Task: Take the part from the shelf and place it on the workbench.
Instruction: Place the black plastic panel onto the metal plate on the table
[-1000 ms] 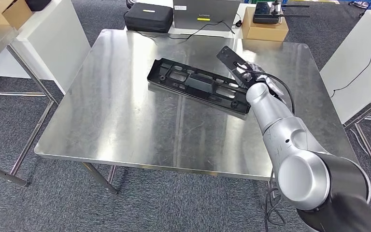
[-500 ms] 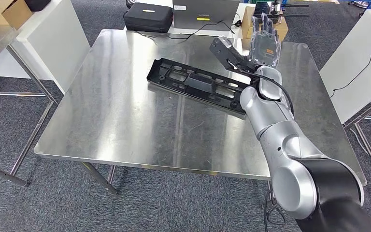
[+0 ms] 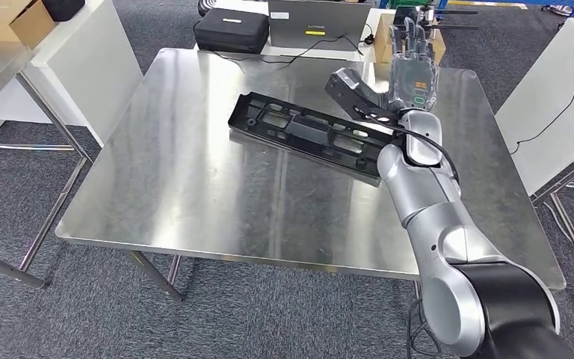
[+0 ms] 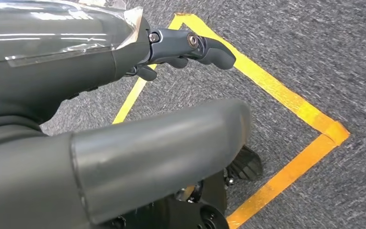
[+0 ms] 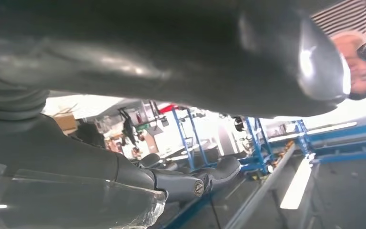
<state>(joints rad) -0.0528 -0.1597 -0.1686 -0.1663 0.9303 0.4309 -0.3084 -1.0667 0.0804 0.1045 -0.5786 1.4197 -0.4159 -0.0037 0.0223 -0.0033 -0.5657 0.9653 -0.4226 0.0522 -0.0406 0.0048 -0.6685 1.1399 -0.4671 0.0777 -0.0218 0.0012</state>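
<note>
**Head view: right hand raised and spread above the far right of the workbench, part lying flat on the steel**

Head view shows the right hand [image 3: 411, 63] lifted clear of the workbench [image 3: 194, 194], near its far right corner, fingers [image 3: 409, 34] pointing away from the robot and spread apart, the thumb [image 3: 351, 86] angled out toward the bench's middle. Nothing sits in the hand. In the right wrist view the same hand [image 5: 171, 183] has its dark fingers stretched out straight with nothing between them and the thumb.

Just below the thumb and touching nothing of the hand, the part [image 3: 310, 134], a long black plastic frame with cut-outs, lies flat on the workbench. It runs slantwise from the middle of the far half toward the right edge, its nearer end hidden behind the silver right forearm [image 3: 426, 187].

The left hand [image 4: 190, 47] appears in the left wrist view over grey carpet [image 4: 314, 47] crossed by yellow floor tape [image 4: 286, 95]; its dark fingers are stretched out and hold nothing.

Beyond the far edge of the workbench stand a black case [image 3: 232, 30], a grey laptop [image 3: 318, 22] with a cable, and a cardboard box [image 3: 385, 45] partly behind the hand. White tables [image 3: 82, 67] flank the bench on both sides.
</note>
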